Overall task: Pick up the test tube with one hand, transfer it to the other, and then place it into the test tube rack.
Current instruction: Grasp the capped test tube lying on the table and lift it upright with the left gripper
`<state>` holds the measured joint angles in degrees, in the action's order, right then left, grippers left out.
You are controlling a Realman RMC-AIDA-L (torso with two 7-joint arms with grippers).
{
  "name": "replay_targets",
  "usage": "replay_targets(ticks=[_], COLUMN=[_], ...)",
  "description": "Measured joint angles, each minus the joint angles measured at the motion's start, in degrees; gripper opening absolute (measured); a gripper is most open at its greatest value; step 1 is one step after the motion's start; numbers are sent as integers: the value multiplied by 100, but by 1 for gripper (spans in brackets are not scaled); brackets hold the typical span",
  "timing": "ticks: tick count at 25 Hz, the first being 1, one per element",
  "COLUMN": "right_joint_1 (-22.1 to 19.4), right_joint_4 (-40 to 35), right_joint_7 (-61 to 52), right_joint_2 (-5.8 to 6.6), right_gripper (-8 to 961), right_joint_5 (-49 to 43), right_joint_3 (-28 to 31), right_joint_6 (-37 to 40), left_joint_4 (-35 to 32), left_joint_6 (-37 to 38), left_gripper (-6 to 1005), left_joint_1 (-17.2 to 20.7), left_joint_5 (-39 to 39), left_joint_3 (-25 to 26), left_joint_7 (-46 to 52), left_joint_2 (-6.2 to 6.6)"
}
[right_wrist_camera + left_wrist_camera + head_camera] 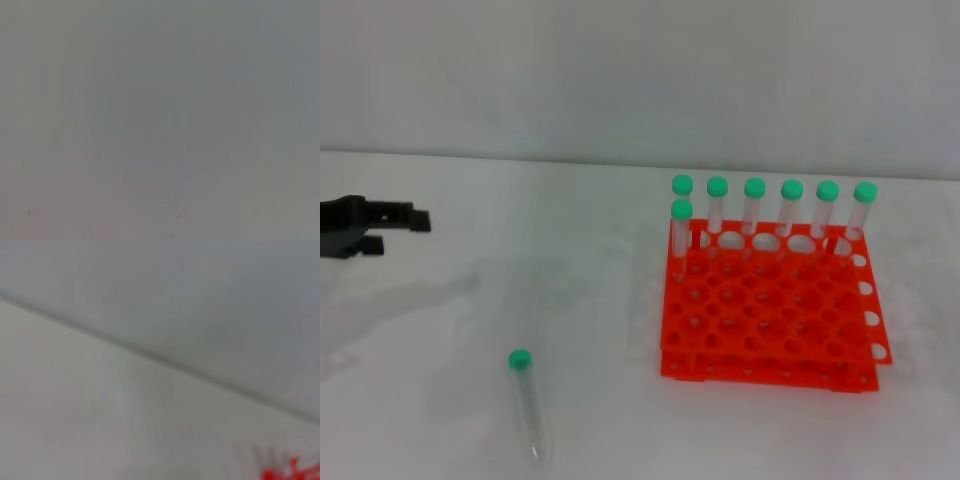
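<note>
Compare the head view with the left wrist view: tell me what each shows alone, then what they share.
Only the head view shows the loose test tube lying flat on the table, seven capped tubes standing at the far side of the rack, and the left gripper at the left edge. Only the left wrist view shows nothing extra. Both share the white table, the wall behind it, and the orange test tube rack, a mere corner in the wrist view.

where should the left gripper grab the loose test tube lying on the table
Grip the test tube mid-body, just below its green cap, coming straight down from above with the fingers across its width. It lies flat, cap away from the robot, pointed tip toward it, so the sides are free. The left gripper is off to the left.
</note>
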<state>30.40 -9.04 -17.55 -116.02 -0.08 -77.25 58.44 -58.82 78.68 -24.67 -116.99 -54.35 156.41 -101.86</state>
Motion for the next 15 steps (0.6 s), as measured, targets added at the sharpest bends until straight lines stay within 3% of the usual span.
replay_targets(ticks=[3,8,12,15], right_joint_1=[-4,-16,-8,-6], right_joint_4=[-1,-1,-1,-1], right_joint_7=[2,4,6,6], right_joint_2=[-7,-8,-8,-8], right_gripper=[857,857,857,857], right_joint_5=[-2,-1,-1,0], right_joint_3=[-1,0,-6,-73], right_joint_6=[3,14,14,13], left_joint_4=[-46,47,457,1120], left_joint_6=[920,1955,2440,2615], left_gripper=[879,879,879,877], left_joint_1=[-511,-1277,-1785,-2159], left_joint_5=[-891,-1900,-2146,-2258], left_joint_3=[341,340,464,1109], left_joint_7=[475,1110,1550,1598], left_joint_2=[68,147,145,60])
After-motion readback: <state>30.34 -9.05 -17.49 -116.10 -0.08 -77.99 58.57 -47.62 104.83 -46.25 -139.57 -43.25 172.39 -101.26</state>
